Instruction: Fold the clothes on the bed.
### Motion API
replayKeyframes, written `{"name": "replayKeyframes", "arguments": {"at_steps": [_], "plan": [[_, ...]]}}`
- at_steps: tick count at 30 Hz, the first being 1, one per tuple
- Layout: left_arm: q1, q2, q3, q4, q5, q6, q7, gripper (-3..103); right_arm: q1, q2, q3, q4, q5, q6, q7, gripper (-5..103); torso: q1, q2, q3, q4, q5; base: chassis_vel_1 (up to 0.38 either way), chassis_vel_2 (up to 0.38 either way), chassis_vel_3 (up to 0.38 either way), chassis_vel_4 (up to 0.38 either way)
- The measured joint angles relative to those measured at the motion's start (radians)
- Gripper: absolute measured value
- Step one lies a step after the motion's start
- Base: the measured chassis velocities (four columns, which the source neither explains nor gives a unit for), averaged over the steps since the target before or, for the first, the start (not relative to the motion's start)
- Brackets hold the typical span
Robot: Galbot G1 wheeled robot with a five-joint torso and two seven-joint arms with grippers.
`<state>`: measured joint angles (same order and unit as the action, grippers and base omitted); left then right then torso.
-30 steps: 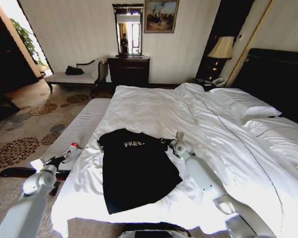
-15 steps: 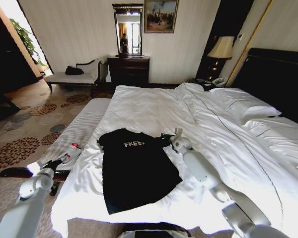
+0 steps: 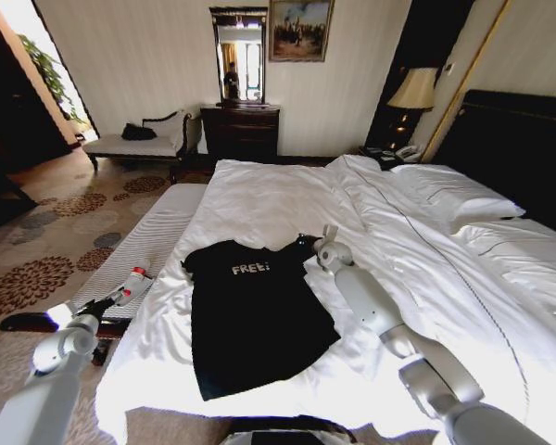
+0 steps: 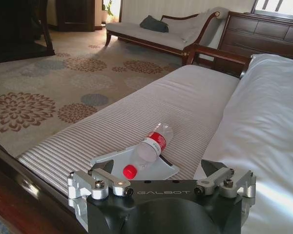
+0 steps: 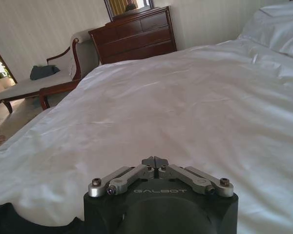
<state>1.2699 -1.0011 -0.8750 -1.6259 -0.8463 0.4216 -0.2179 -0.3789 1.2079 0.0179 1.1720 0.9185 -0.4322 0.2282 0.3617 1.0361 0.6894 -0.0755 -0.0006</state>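
Observation:
The black T-shirt with white "FREE." lettering lies spread flat on the white bed, near its foot. My right gripper is closed on the shirt's right sleeve, pulling it up and outward. In the right wrist view its fingertips are pressed together, and a patch of the black shirt lies behind it. My left gripper hangs off the bed's left side above the striped bench. The left wrist view shows that gripper open and holding nothing.
A pale striped bench runs along the bed's left side and carries a small white-and-red bottle on a flat pad. Beyond stand a dark dresser, a cream chaise and patterned carpet. Pillows and the dark headboard are on the right.
My right gripper has moved farther up the bed, drawing the shirt's right sleeve along with it. The left arm has drawn back slightly.

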Motion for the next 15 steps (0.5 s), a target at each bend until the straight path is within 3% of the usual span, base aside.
{"name": "replayKeyframes", "arguments": {"at_steps": [8, 15], "plan": [[0.000, -0.006, 0.004, 0.001, 0.006, -0.002, 0.000, 100, 0.041, -0.015, -0.030, -0.035, -0.030, 0.010, -0.020, 0, 0.000, 0.000, 0.000, 0.0001, 0.0003, 0.000, 0.000, 0.000, 0.000], [0.000, -0.007, 0.003, 0.001, 0.006, -0.004, 0.001, 100, 0.150, 0.008, -0.139, -0.167, -0.109, 0.040, -0.062, 0, 0.000, 0.000, 0.000, 0.0000, 0.0000, 0.000, 0.000, 0.000, 0.000]]}}
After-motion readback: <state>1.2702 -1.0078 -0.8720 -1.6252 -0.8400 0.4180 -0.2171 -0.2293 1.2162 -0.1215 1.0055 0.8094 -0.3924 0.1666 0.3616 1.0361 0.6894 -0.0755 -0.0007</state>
